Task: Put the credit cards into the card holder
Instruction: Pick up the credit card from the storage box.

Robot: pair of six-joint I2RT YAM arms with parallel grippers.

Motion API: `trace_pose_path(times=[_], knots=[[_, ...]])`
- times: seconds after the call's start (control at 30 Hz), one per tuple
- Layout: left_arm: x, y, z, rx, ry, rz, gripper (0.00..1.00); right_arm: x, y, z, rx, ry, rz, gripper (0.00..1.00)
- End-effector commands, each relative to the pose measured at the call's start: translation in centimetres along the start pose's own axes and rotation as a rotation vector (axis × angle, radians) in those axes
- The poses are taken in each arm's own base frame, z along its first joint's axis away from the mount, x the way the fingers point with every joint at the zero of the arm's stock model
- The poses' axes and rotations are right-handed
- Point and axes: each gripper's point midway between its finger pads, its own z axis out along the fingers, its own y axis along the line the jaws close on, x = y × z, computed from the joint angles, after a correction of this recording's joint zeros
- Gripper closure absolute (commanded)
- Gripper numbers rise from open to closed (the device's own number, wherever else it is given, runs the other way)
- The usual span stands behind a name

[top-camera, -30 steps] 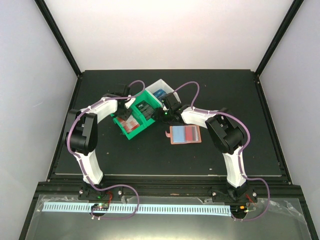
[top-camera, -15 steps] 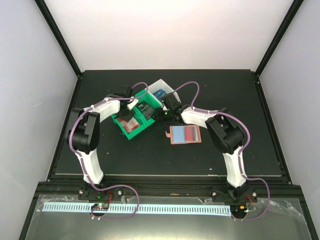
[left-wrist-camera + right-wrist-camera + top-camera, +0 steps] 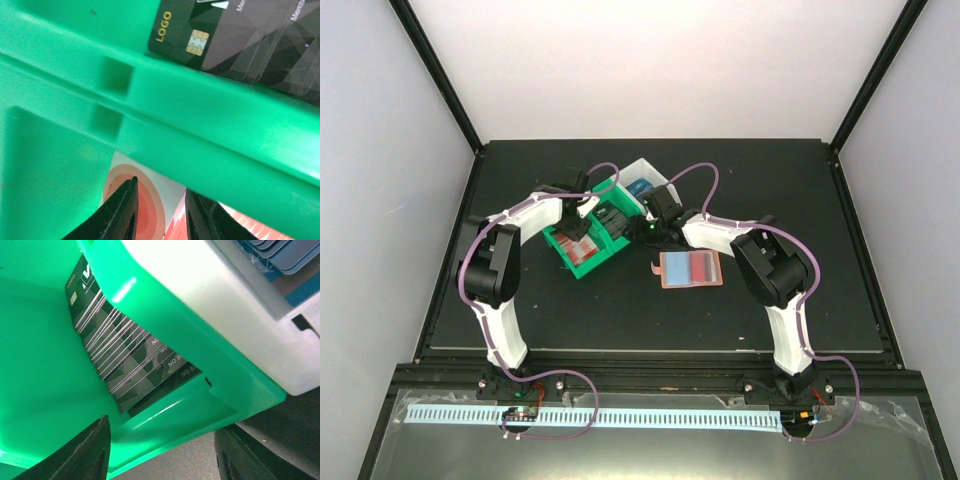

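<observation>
The card holder (image 3: 691, 268) lies open on the black table, salmon with pale blue pockets. Credit cards stand in a green bin (image 3: 592, 238): dark ones (image 3: 240, 45) beyond a divider, and a white one with red rings (image 3: 150, 200) in the near compartment. My left gripper (image 3: 161, 215) is down in that near compartment, its jaws a narrow gap apart over the white and red cards. My right gripper (image 3: 165, 460) is open wide astride the green bin's corner wall (image 3: 200, 405), one finger inside and one outside. Table shows between the wall and the outer finger.
A white bin (image 3: 645, 178) holding blue cards (image 3: 270, 252) stands against the green bin's far right side. The dark cards (image 3: 130, 360) lean in the green bin's right compartment. Both grippers are over the bins.
The left gripper has shifted a little to the right inside the green bin and its jaws have narrowed. The right arm and the card holder have not moved.
</observation>
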Motion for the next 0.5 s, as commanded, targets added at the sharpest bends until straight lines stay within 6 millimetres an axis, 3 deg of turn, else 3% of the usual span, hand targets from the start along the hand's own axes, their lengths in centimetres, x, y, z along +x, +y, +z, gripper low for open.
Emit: trace_pose_path(times=[0.0,0.47], knots=[[-1.4,3.3,-1.0,-0.105,-0.019,-0.066,0.73,2.8,-5.5,1.1,0.174,0.088,0.018,0.43],[-1.6,4.5,-1.1,-0.177,-0.056,-0.080,0.79,2.8,-5.4,1.1,0.170,0.088,0.018,0.43]])
